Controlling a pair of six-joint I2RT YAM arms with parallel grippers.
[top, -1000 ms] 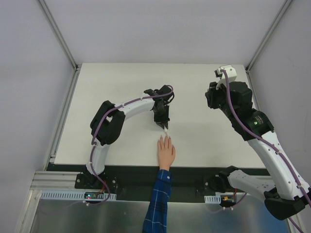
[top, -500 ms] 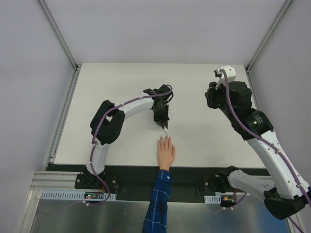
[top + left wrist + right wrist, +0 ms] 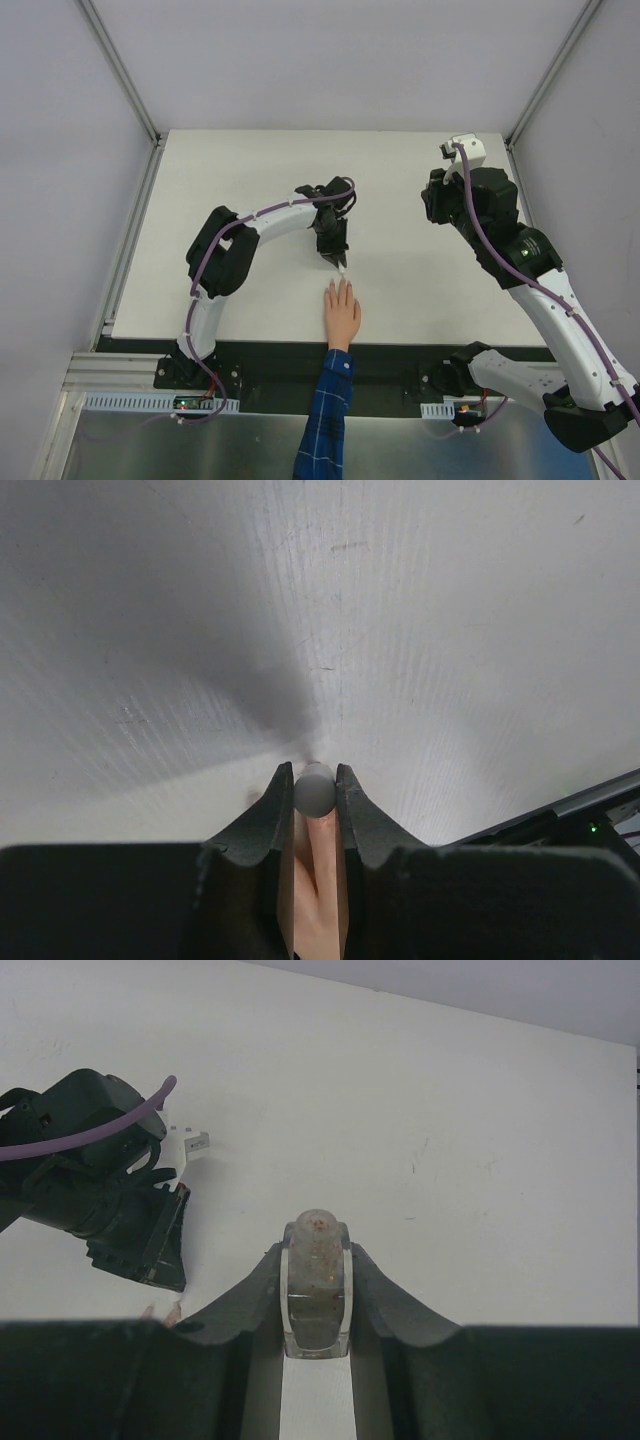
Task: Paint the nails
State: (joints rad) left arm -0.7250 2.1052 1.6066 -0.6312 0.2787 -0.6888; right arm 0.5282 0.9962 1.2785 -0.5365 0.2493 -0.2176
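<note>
**Top external view: brush held at the fingertips**

Top external view shows a blue plaid sleeve [image 3: 325, 420] reaching over the near edge of the table [image 3: 250, 180]. The flesh-coloured mannequin hand [image 3: 341, 310] lies flat, its fingers pointing away. The nails [image 3: 340, 285] sit at the far fingertips and are too small to make out. Just beyond them, the left gripper [image 3: 339, 263] points down, its jaws nearly closed and pinching a small grey-tipped brush handle [image 3: 314, 792]. The left wrist view shows flesh-coloured fingers directly beneath it. Farther back on the right, well apart from the hand, the right gripper [image 3: 316, 1255] is clamped around a small clear polish bottle [image 3: 316, 1295], held upright above the table.
</note>
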